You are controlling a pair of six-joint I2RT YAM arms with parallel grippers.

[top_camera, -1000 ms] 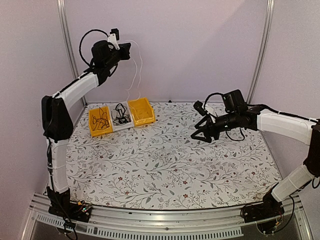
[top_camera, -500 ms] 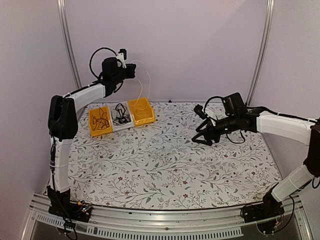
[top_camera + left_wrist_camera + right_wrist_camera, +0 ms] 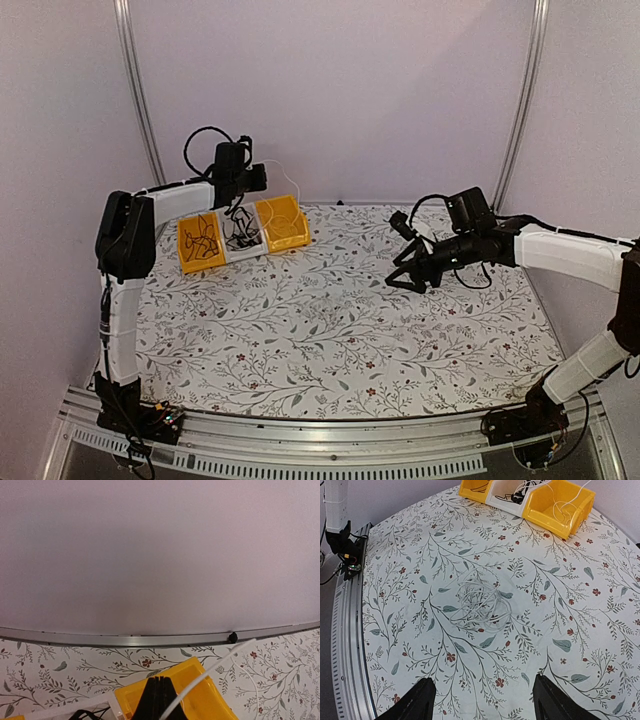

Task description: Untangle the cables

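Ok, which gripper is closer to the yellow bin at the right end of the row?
Left. The left gripper hangs just above that yellow bin, shut on a white cable. The right gripper is open, well off to the bin's right over the table.

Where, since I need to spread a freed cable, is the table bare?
Bare: the near-left table between the bins and the front rail; also the far strip between the bins and the open right gripper. Crowded: the bins' corner, with the left gripper shut on a white cable above them, and mid-table, where a white cable coil lies.
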